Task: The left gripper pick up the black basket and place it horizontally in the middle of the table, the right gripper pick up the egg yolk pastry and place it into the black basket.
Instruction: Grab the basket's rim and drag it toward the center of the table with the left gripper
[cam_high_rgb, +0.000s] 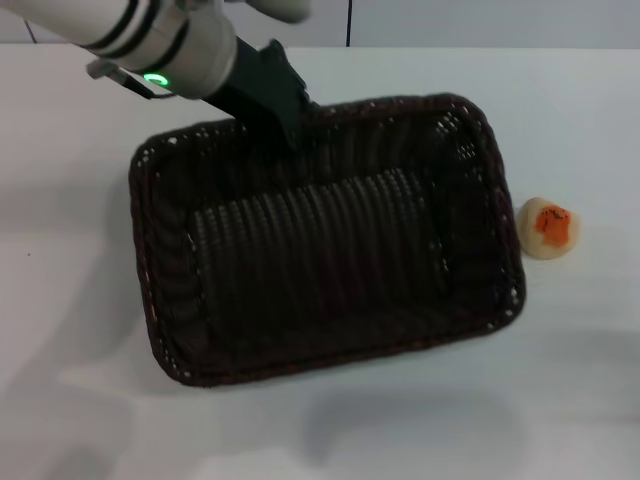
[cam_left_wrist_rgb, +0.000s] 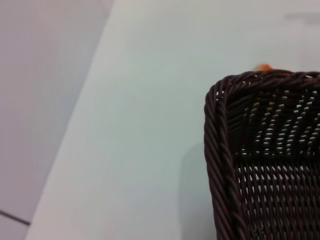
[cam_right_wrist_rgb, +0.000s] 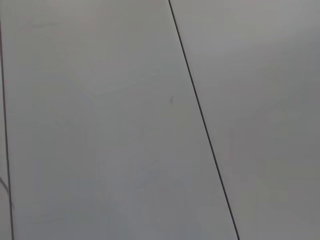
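Note:
The black basket (cam_high_rgb: 335, 362) lies lengthwise across the middle of the white table (cam_high_rgb: 70, 270), slightly skewed, and it is empty. My left gripper (cam_high_rgb: 296, 130) reaches down from the upper left and is shut on the basket's far rim; a soft shadow lies on the table in front of the basket. The left wrist view shows a corner of the basket (cam_left_wrist_rgb: 223, 150). The egg yolk pastry (cam_high_rgb: 549, 227) sits on the table just right of the basket, apart from it; its orange top (cam_left_wrist_rgb: 263, 67) peeks over the rim in the left wrist view. My right gripper is out of view.
The table's far edge (cam_high_rgb: 450, 47) runs behind the basket. White tabletop lies around the basket on the left, front and right. The right wrist view shows only grey panels with dark seams (cam_right_wrist_rgb: 200, 115).

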